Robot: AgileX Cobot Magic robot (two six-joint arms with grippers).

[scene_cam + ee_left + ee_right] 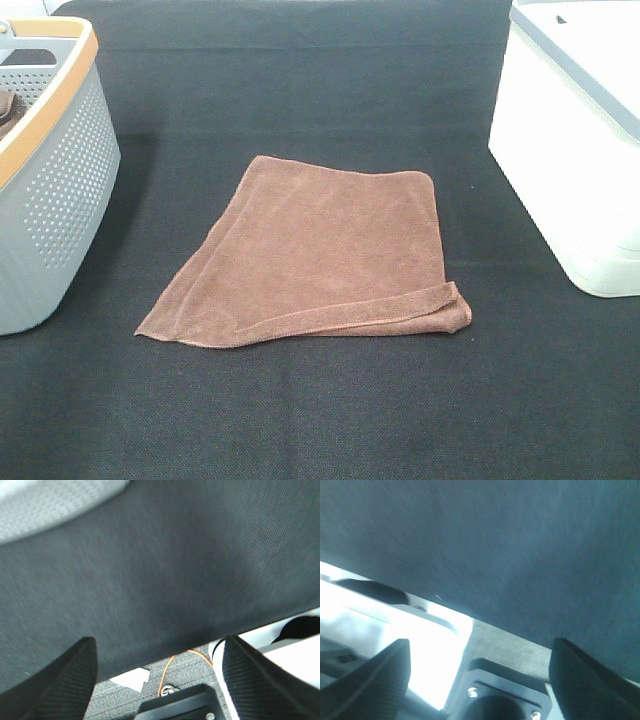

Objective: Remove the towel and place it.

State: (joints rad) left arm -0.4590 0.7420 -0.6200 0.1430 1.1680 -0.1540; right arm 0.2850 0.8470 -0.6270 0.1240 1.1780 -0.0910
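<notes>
Exterior high view: the towel (320, 255) lies mid-counter, long edge running eight to three o'clock; both hands, spread and empty, sit off-frame, neither visibly nearer.

Nothing to read here, no lettering, label, brand or number shows on anything in any of the three views.
</notes>
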